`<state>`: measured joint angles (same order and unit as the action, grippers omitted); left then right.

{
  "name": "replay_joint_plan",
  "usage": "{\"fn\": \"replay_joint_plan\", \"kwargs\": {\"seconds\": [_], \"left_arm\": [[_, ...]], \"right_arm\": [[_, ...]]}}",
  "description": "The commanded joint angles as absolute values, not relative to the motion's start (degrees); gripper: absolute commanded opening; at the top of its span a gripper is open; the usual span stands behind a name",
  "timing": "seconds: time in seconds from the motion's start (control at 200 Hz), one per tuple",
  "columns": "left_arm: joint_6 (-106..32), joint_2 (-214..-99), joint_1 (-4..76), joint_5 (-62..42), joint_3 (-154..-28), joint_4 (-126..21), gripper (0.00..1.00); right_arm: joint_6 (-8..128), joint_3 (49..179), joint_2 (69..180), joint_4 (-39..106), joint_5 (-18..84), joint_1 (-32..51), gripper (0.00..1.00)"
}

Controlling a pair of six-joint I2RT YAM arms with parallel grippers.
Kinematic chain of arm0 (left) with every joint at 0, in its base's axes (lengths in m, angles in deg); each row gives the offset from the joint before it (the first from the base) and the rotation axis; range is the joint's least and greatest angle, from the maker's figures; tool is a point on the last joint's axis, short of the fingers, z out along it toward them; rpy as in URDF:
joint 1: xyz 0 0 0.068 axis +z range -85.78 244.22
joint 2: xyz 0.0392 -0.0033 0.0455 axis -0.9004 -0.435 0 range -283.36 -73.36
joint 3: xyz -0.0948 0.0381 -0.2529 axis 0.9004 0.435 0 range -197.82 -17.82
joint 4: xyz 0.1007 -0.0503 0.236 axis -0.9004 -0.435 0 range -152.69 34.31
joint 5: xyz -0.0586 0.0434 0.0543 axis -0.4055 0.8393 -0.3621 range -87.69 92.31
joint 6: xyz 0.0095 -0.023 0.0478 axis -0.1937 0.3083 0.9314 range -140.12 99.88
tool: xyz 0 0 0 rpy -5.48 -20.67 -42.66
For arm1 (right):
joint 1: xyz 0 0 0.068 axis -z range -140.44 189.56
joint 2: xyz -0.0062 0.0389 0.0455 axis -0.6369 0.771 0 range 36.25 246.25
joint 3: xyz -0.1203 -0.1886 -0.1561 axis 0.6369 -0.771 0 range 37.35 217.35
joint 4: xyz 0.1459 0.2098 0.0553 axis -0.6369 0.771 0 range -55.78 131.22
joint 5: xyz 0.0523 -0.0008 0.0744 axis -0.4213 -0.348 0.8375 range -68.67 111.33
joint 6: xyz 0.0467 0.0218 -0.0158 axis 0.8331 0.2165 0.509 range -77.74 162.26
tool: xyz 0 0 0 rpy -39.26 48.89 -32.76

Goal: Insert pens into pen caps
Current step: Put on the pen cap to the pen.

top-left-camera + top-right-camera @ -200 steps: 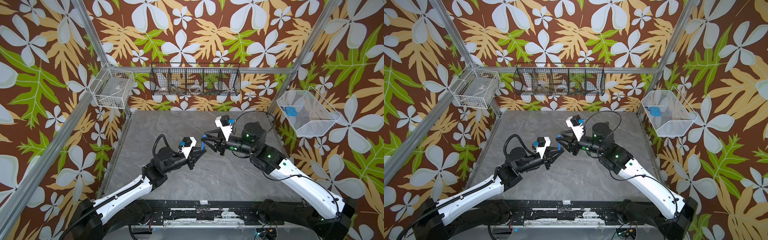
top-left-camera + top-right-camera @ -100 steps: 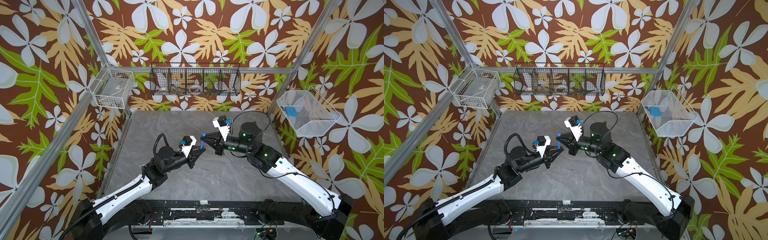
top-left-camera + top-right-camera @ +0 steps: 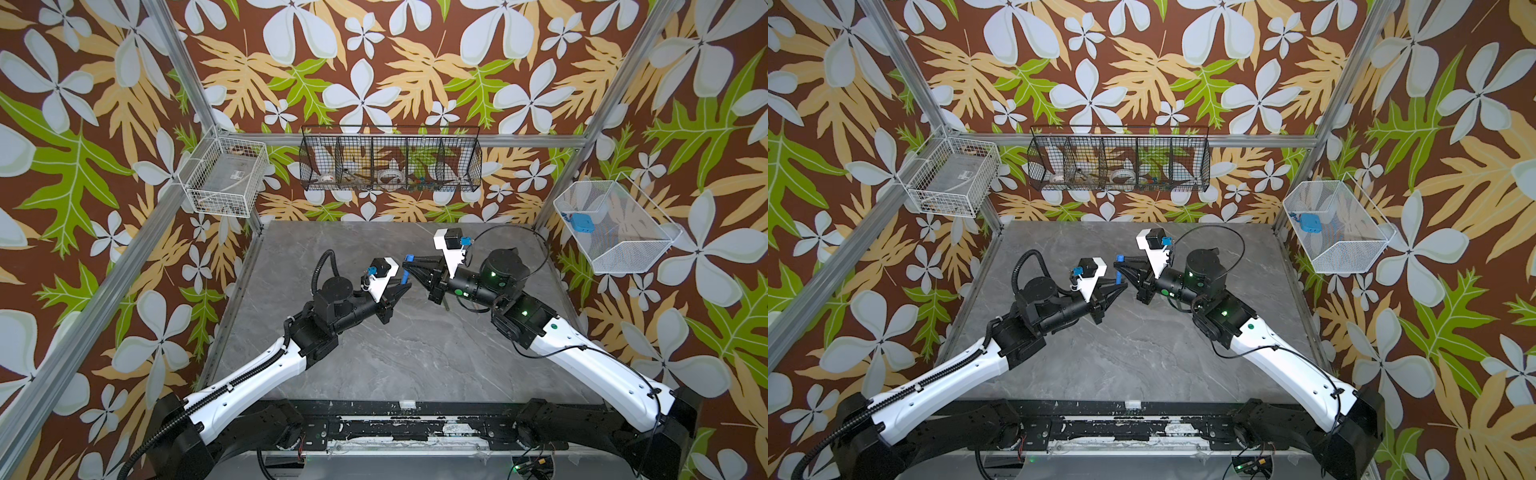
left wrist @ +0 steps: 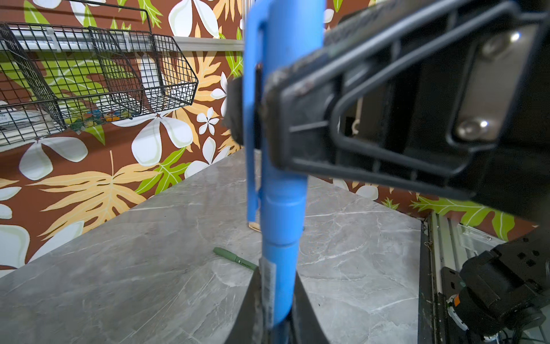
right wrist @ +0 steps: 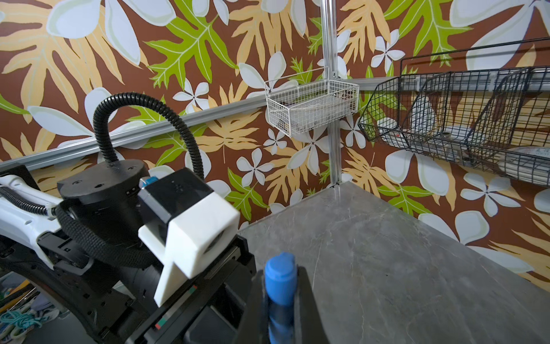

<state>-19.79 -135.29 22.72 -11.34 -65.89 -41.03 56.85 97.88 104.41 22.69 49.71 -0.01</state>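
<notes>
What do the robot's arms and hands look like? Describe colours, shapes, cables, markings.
The left arm and right arm have white links and black joints. The left hand and right hand are black, tapering, each beneath a white camera block. A ribbed black hose loops over the left; a thin black cable over the right, whose joints show green lights.

— Where are the two arms?

— Above the middle of the grey counter (image 3: 415, 353), a little toward its back edge. The left tool (image 3: 402, 287) and the right tool (image 3: 411, 262) are tip to tip, both clamped tight.

— On what?

— The left pinches a blue pen (image 3: 404, 274). The right grips a blue cap (image 3: 409, 258) just above it. I can't tell from here whether they join.

— And the walls?

— A black wire basket (image 3: 390, 143) hangs over the back edge and a white wire basket (image 3: 224, 199) by the back left corner. A white mesh basket (image 3: 623, 253) off the right edge holds a blue thing (image 3: 579, 222).
</notes>
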Motion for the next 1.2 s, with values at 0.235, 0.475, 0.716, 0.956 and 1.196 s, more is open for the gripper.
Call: {"fn": "replay_joint_plan", "kwargs": {"seconds": [0.235, 0.475, 0.716, 0.956, 1.196], "left_arm": [[-18.7, -134.3, 25.7, -11.1, -69.6, -17.6, 0.00], [-20.5, -132.7, 28.4, -13.2, -69.5, -10.4, 0.00], [-27.0, -130.9, 30.6, -18.0, -68.1, 1.5, 0.00], [-31.8, -133.0, 30.6, -26.2, -66.6, -4.2, 0.00], [-35.6, -130.8, 30.1, -25.8, -56.5, -9.7, 0.00]], "right_arm": [[60.4, 91.4, 106.2, 36.2, 61.1, -0.1, 0.00], [63.9, 86.0, 107.0, 30.3, 67.8, 0.0, 0.00], [69.0, 81.6, 106.8, 21.6, 72.7, 0.0, 0.00], [62.3, 87.8, 103.1, 27.4, 70.9, 2.5, 0.24], [58.0, 94.1, 96.2, 31.4, 64.2, 6.9, 0.46]]}}
